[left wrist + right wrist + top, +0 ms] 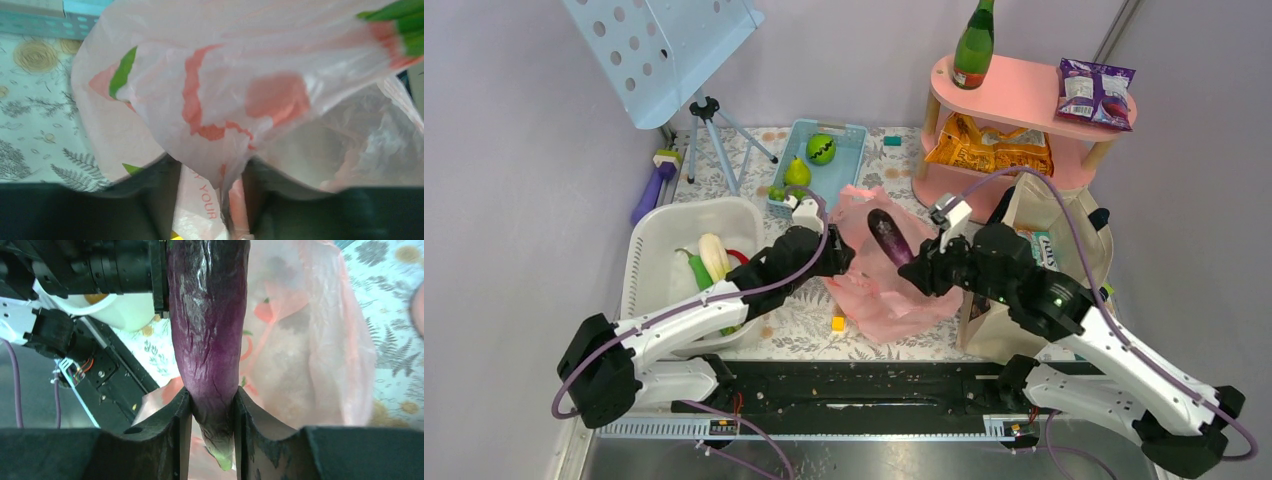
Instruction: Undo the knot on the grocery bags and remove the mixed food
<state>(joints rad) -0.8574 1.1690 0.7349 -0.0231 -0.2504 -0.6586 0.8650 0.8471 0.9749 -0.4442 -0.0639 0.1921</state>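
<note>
Two bags are in the top view. The pink bag is thin, translucent, crinkled plastic with red and green print and lies slumped at the centre of the leaf-patterned table cover. The canvas tote is beige, stiff cloth and stands at 3 o'clock of it, touching it.

One aubergine is long, dark purple and glossy, with wrinkled skin. It is held above the pink bag, pointing toward 11 o'clock. The right gripper is clamped narrow on its pale stem end, and the right wrist view shows both black fingers pressed against the skin. The left gripper is at 10 o'clock of the bag, with its jaws partly open and opening around a bunched fold of the pink film.

One white plastic basket at 9 o'clock holds green, pale and red vegetables; how many I cannot tell. One blue perforated tray at 12 o'clock holds one yellow-green pear and one darker round green fruit.

One pink two-tier shelf at 1 o'clock carries one green glass bottle and one purple packet on top. Crinkly orange packets lie below; their number is unclear. One small yellow cube lies at 7 o'clock, just beside the bag.
</note>
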